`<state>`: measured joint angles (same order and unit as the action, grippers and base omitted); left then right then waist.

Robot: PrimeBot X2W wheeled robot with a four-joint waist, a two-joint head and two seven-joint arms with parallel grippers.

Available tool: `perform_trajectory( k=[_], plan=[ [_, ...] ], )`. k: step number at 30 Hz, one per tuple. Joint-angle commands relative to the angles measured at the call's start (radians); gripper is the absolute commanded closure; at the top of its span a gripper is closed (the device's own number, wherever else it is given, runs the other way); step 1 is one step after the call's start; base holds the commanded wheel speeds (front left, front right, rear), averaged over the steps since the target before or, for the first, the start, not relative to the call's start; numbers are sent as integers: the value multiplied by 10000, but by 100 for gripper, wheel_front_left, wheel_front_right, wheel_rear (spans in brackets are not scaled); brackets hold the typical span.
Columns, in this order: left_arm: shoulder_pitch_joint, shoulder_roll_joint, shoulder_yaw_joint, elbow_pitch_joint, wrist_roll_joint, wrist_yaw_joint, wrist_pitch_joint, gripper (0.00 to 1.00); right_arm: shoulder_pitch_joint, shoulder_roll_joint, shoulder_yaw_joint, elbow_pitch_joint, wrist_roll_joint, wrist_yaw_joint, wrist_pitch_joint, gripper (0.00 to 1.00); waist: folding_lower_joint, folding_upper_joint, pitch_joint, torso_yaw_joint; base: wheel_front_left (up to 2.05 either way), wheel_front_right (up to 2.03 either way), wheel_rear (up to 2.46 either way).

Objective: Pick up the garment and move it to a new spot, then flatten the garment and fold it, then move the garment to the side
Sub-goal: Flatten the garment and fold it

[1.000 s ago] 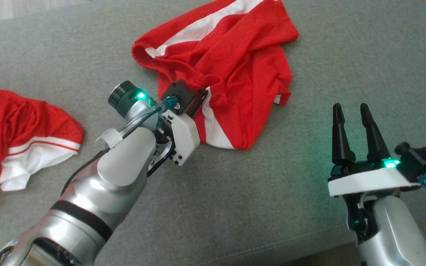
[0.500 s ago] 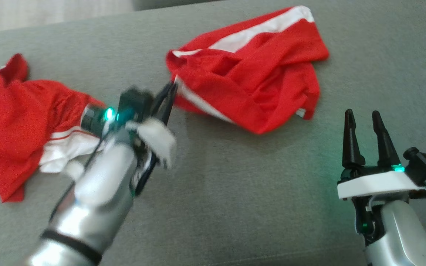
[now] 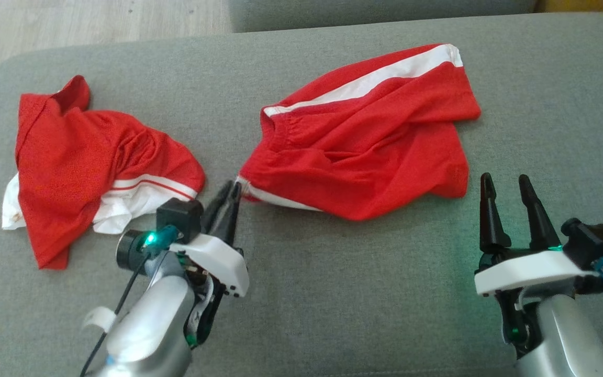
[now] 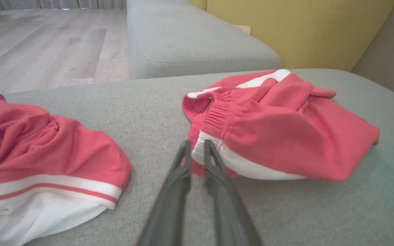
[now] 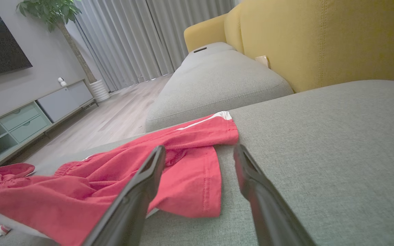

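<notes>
The garment (image 3: 364,157) is a pair of red shorts with white side stripes, lying crumpled on the grey couch seat (image 3: 359,293). My left gripper (image 3: 231,191) is at its near-left waistband corner, fingers shut on the white-striped edge. In the left wrist view the two fingertips of the left gripper (image 4: 196,145) pinch that white edge of the garment (image 4: 279,136). My right gripper (image 3: 505,183) stands open just below the garment's right hem, holding nothing. In the right wrist view the right gripper (image 5: 198,153) points past the hem of the garment (image 5: 115,191).
A second red and white garment (image 3: 87,162) lies bunched at the left of the seat, close to my left arm. Wooden floor (image 3: 97,21) lies beyond the seat's far-left edge. Another grey cushion (image 4: 190,44) and a yellow backrest (image 5: 320,41) stand behind.
The head camera has shifted. My left gripper has drawn back toward me with the garment's corner, pulling the shorts out longer and flatter. The right gripper has stayed open in place.
</notes>
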<state>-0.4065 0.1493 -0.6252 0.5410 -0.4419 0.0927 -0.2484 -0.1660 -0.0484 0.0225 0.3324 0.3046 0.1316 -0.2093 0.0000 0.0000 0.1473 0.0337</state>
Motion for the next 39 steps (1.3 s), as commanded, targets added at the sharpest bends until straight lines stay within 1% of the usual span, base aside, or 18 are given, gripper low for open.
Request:
perform_trajectory(
  k=[1, 4, 7, 10, 13, 18, 24, 28, 33, 34, 35, 39],
  plan=[
    [-168, 102, 579, -520, 136, 108, -131, 0, -86, -18, 209, -306, -108, -9, 29, 0, 0, 0, -9, -25, 0, 0, 0],
    [207, -13, 1093, -1232, 413, 203, -132, 0, -55, -18, 81, -302, -122, -9, 61, 0, 0, 0, -21, -31, 0, 0, 0],
    [586, -178, 1519, -1939, 708, 160, -132, 0, -2, -18, -146, -218, -163, -9, 95, 0, 0, 0, -27, 55, 0, 0, 0],
    [938, -355, 1814, -2438, 959, 63, -132, 0, -118, -18, -454, -42, -216, -9, 141, 0, 0, 0, -7, 196, 0, 0, 0],
    [1183, -519, 1885, -2716, 1194, -113, -133, 0, -438, -18, -763, 257, -249, -9, 342, 0, 0, 0, 71, 390, 0, 0, 0],
    [1335, -712, 1912, -2887, 1490, -393, -133, 0, -1287, -18, -1184, 1184, -218, -9, 1082, 0, 0, 0, 220, 664, 0, 0, 0],
    [1383, -857, 2023, -2870, 1669, -605, -133, 0, -2269, -18, -1151, 2522, 310, -9, 2008, 0, 0, 0, 361, 885, 0, 0, 0],
    [1419, -912, 2105, -2850, 1756, -670, -133, 0, -2699, -18, -1176, 3332, 198, -9, 2318, 0, 0, 0, 428, 961, 0, 0, 0],
    [1449, -946, 2161, -2809, 1827, -732, -133, 0, -3012, -18, -1093, 3911, 176, -9, 2272, 0, 0, 0, 453, 977, 0, 0, 0],
    [1458, -952, 2177, -2804, 1841, -739, -133, 0, -3081, -18, -1057, 4004, 242, -9, 2221, 44, 0, 0, 458, 969, 0, 0, 0],
    [1464, -957, 2197, -2802, 1853, -742, -133, 0, -3144, -18, -984, 4068, 303, -9, 2146, 100, 0, 0, 464, 953, 0, 0, 0],
    [1500, -972, 2273, -2763, 1882, -757, -133, 0, -3288, -20, -732, 4212, 243, -9, 1740, 100, 0, 0, 463, 819, 0, 0, 0]
  ],
)
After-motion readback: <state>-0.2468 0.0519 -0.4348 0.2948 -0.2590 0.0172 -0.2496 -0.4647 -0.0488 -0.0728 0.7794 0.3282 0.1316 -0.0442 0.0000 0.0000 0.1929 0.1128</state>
